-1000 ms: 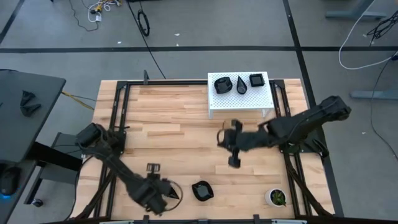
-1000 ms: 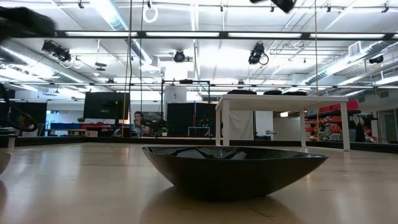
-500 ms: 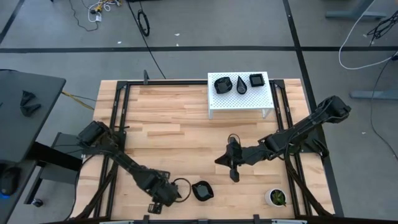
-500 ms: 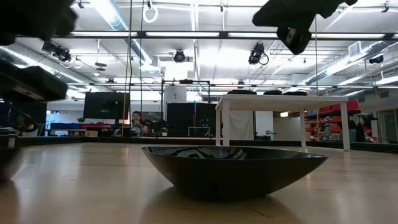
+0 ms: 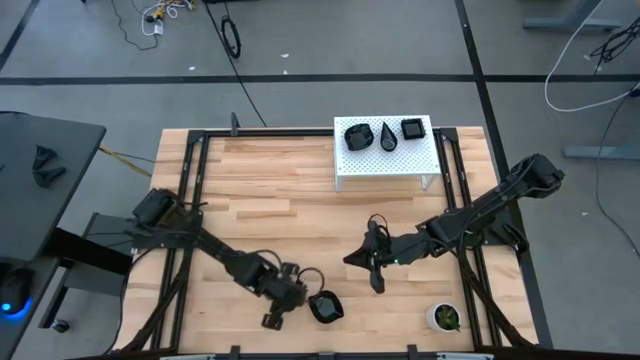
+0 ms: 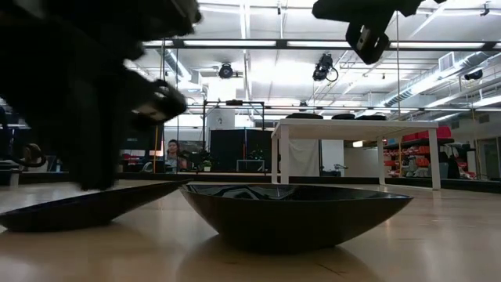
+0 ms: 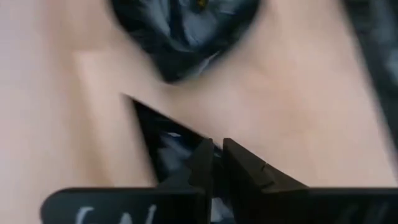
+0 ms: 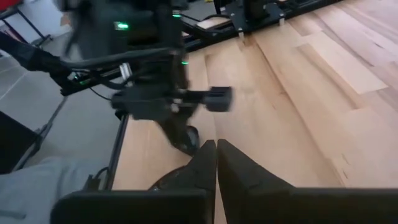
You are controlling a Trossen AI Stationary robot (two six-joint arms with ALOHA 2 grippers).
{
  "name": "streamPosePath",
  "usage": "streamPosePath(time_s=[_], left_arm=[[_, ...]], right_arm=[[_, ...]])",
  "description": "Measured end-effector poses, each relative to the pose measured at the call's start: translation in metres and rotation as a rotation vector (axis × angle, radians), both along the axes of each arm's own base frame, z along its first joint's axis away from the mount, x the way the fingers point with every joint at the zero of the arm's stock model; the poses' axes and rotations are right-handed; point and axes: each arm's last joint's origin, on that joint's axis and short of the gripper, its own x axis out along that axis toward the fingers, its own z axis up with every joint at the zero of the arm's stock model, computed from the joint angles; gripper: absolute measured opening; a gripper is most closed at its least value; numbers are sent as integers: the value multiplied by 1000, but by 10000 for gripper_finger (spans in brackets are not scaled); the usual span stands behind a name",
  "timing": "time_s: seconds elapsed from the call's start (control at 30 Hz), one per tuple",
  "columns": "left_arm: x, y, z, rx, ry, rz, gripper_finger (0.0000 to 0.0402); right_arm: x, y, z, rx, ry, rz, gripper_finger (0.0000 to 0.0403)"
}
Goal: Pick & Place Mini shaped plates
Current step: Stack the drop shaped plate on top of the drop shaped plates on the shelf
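Note:
My left gripper (image 5: 293,287) is near the table's near edge, shut on a glossy black mini plate (image 6: 86,213) with a pointed corner (image 7: 144,115). A second rounded black plate (image 5: 324,307) rests on its base on the wood just beside it, and fills the middle of the low view (image 6: 293,213). My right gripper (image 5: 376,262) hovers shut and empty over the table's middle right, above the plates (image 6: 366,35). Three more black plates (image 5: 385,134) sit on a white stand at the far edge. My left gripper pinches the black plate between its two fingers at the rim (image 7: 189,146), near the pointed corner. The fingers (image 7: 245,171) slant down onto it from the table's left. The plate is tilted, low over the wood beside the resting plate; I cannot tell whether it touches the table.
The white perforated stand (image 5: 345,172) stands at the far right. A small white cup with green contents (image 5: 445,317) is at the near right corner. Black frame rails (image 5: 190,180) run along both sides. Open wood lies in the left and middle (image 5: 280,200).
My left gripper has carried its plate along the near edge toward the right, up to the plate resting on the table, and it now looms large in the low view. My right gripper has moved toward the near edge, then held still, staying shut.

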Motion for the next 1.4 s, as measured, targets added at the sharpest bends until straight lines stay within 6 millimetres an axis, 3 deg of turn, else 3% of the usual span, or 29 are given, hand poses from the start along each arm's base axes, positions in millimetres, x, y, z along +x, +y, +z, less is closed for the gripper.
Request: streamPosePath(time_s=[0.23, 0.43, 0.67, 0.83, 1.0, 1.2, 1.4], left_arm=[[24, 39, 2, 36, -65, 37, 26], [27, 62, 6, 39, -22, 40, 12], [2, 78, 43, 122, 25, 168, 9], [-18, 61, 62, 41, 56, 224, 28], [-28, 43, 52, -30, 129, 336, 91], [-36, 38, 16, -131, 96, 512, 178], [-30, 43, -2, -253, -1, 578, 174]], right_arm=[[-3, 7, 1, 7, -13, 26, 18], [-6, 14, 1, 7, -13, 50, 18], [-9, 19, 2, 10, -20, 70, 18], [-10, 21, 3, 8, -33, 61, 18], [-10, 21, 4, -5, -50, 19, 18], [-9, 21, 5, -22, -64, 16, 18], [-9, 21, 6, -19, -70, 16, 18]])
